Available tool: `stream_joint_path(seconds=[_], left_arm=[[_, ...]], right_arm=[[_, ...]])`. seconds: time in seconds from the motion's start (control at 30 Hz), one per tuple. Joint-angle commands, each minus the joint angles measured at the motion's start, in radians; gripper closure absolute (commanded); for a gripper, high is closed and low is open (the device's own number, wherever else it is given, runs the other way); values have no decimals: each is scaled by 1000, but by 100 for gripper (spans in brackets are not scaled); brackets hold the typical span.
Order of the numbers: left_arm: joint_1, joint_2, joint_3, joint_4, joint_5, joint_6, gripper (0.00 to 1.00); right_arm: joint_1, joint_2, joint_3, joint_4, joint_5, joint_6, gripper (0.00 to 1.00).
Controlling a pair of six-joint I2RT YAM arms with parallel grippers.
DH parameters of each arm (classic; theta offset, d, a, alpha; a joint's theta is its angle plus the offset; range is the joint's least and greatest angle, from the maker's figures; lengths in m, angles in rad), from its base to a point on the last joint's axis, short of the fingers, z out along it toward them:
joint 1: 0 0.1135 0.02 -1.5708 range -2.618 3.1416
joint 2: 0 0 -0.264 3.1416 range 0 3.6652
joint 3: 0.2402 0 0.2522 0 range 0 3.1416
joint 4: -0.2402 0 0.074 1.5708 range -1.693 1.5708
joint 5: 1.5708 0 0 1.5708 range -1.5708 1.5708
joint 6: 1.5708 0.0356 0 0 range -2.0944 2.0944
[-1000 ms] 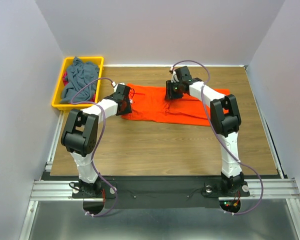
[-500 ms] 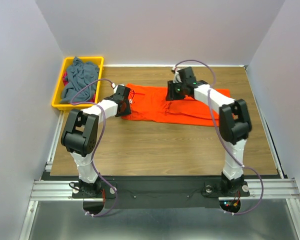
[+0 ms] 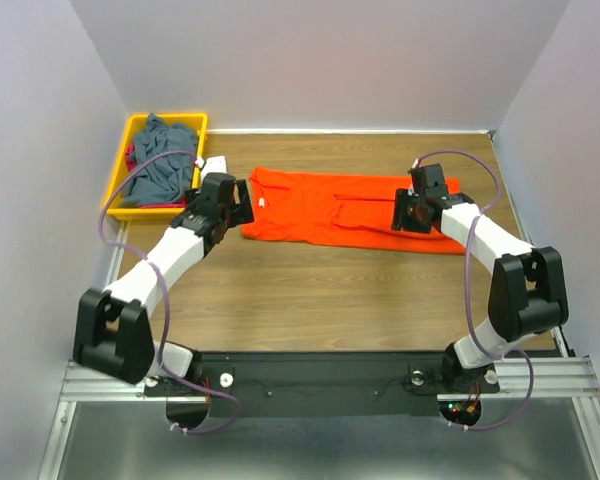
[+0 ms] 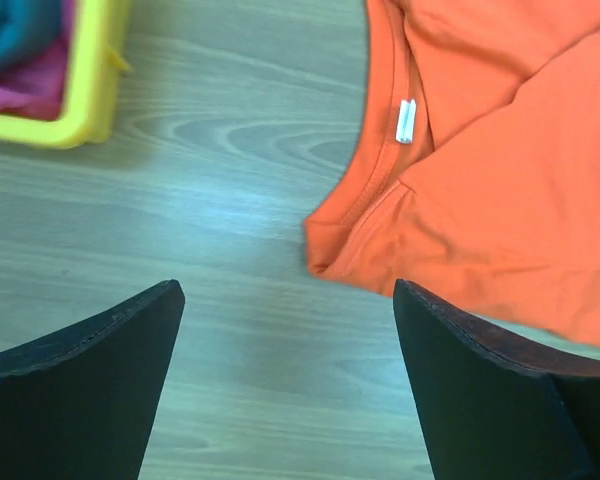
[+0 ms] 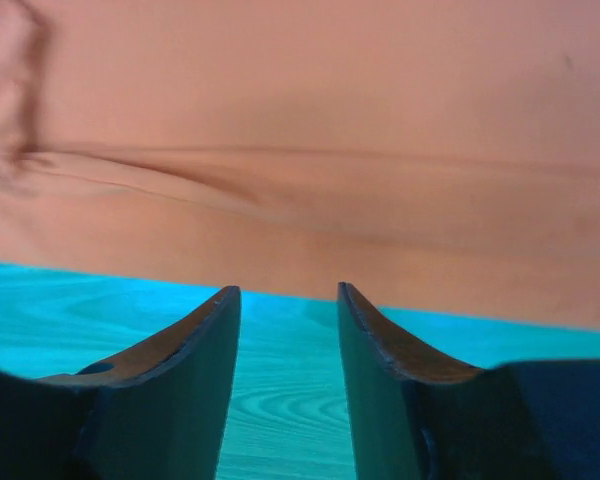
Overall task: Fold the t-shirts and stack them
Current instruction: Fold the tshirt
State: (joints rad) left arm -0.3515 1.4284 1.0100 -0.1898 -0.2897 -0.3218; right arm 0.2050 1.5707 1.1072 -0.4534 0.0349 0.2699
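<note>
Across the far half of the wooden surface (image 3: 330,290) the orange t-shirt (image 3: 350,208) is lying mostly flat, stretched left to right with the collar at its left end, and you can spot the little white neck label (image 4: 407,121) in the left wrist view. Left hand (image 3: 236,204) sits right by that collar corner with its fingers spread wide and nothing between them, just bare wood underneath and the shirt's edge off to one side. Right hand (image 3: 408,212) is over at the shirt's right end, at the near edge of the cloth. Its fingers are parted by a narrower gap and grip nothing, though I honestly can't tell if the tips touch the fabric. Over at the far left corner there's a yellow bin (image 3: 117,190) holding the crumpled grey-blue t-shirt (image 3: 160,165), with a bit of magenta cloth (image 4: 30,85) poking out beside it.
</note>
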Motion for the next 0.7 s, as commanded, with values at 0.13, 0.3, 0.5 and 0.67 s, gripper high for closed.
stream_joint_path(seconds=[0.13, 0.3, 0.5, 0.67], left_arm=[[3, -253, -234, 130, -108, 64, 1], [3, -260, -215, 133, -103, 64, 1], [3, -266, -218, 131, -101, 66, 1], [3, -264, -215, 131, -100, 66, 1]], right_arm=[[10, 12, -30, -25, 258, 118, 32], [8, 69, -18, -24, 292, 144, 26], [10, 144, 2, -16, 321, 155, 22], [10, 170, 14, -10, 345, 155, 22]])
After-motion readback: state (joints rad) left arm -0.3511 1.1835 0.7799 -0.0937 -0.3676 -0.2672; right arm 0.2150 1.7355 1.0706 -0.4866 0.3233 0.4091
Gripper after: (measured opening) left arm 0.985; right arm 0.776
